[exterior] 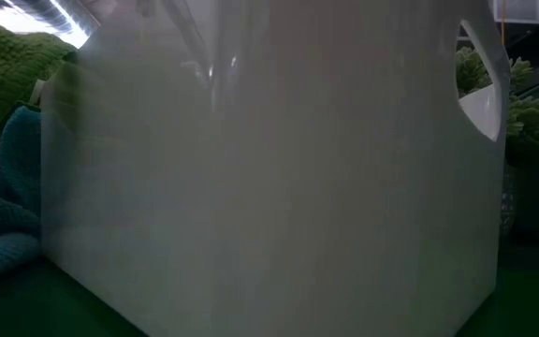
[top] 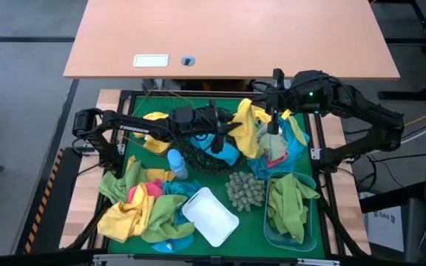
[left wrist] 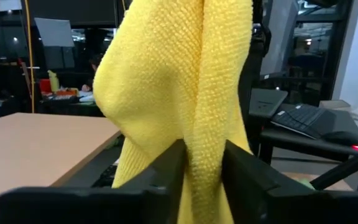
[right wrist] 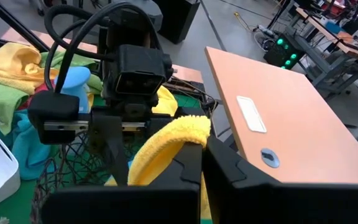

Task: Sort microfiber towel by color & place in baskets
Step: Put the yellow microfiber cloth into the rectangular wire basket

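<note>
Both arms meet over the round black wire-mesh bowl (top: 202, 151), which sits on the green surface (top: 254, 218) toward its far side. A yellow towel (top: 248, 127) hangs between them, just beside the bowl's rim and above it. The right gripper (right wrist: 202, 163) is closed tight on the towel's top edge, holding it up (the cloth loops over the dark fingers (right wrist: 185, 171) in the right wrist view). The left gripper (left wrist: 202, 163) reaches in from across the bowl with its fingers (left wrist: 166, 168) either side of a lower fold of the same towel; the jaws stand partly closed with the cloth between them, touching or nearly so, and whether they grip it firmly cannot be told.

Inside the bowl lies a bright blue towel (top: 224, 148). Nearer than the bowl, the white rectangular tub (top: 209, 216) stands by a heap of mixed towels (top: 143, 207) in yellow, lime green, pink and blue. The spiky grey-green ball (top: 245, 191) rests between the white tub and the translucent blue tub (top: 292, 236), which holds lime green towels (top: 291, 203). Beyond that tub, beside the bowl, another heap (top: 299, 151) holds blue and pink cloths. A small blue bottle (top: 176, 164) stands against the bowl's side. The low view is almost filled by the white tub's wall.
</note>
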